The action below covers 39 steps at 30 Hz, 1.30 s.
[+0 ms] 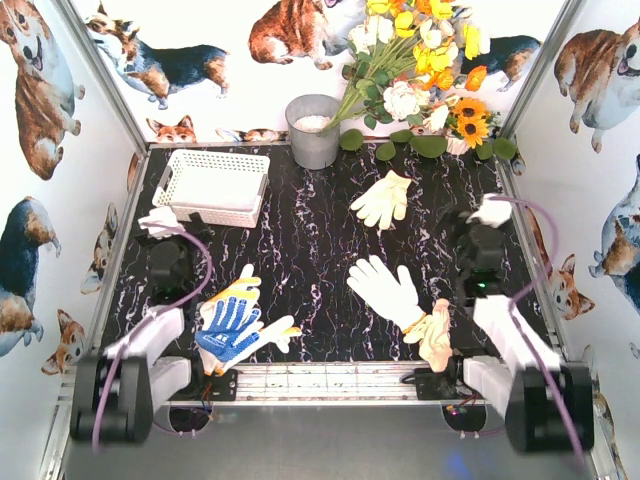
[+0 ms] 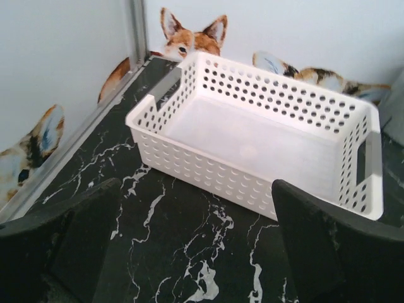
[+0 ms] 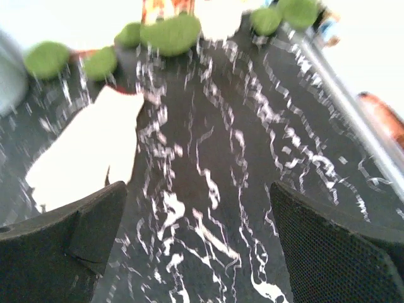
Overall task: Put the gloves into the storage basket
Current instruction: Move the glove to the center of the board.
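Near left, by my left arm base: blue-patterned glove (image 1: 225,335) overlapping yellow glove (image 1: 238,290). Near right: peach glove (image 1: 436,338) touching white glove (image 1: 385,288). Mid-worktop (image 1: 310,250): left tool (image 1: 162,222) spread wide, empty, just short of basket (image 1: 215,156). Right tool (image 1: 490,212) also spread, empty. Far: cream glove (image 1: 383,200), left of right tool. Basket far left, nothing inside. My call: right tool takes cream glove first. Drop over palm, pinch fabric only, lift clear before crossing to basket.
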Each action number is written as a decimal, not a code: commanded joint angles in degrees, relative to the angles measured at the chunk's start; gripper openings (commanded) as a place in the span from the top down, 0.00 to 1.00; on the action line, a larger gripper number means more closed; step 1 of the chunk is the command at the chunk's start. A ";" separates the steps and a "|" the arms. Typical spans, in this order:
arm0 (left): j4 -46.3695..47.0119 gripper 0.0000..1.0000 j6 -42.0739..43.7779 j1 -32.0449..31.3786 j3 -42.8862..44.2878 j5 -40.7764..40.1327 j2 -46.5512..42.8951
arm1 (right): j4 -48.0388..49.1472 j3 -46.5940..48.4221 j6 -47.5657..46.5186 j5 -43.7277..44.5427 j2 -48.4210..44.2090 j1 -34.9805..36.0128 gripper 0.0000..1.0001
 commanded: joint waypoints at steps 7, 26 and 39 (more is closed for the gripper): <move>-47.62 0.00 -11.70 0.31 20.58 -0.26 -13.31 | -35.72 15.55 14.21 -13.46 -18.13 -2.51 0.00; -60.20 0.00 2.21 0.30 35.62 12.92 -8.33 | -67.49 21.45 28.14 -14.30 0.42 14.39 0.05; -60.87 0.00 0.28 0.34 34.11 10.37 -8.83 | -63.11 20.30 26.35 -15.12 14.98 13.35 0.21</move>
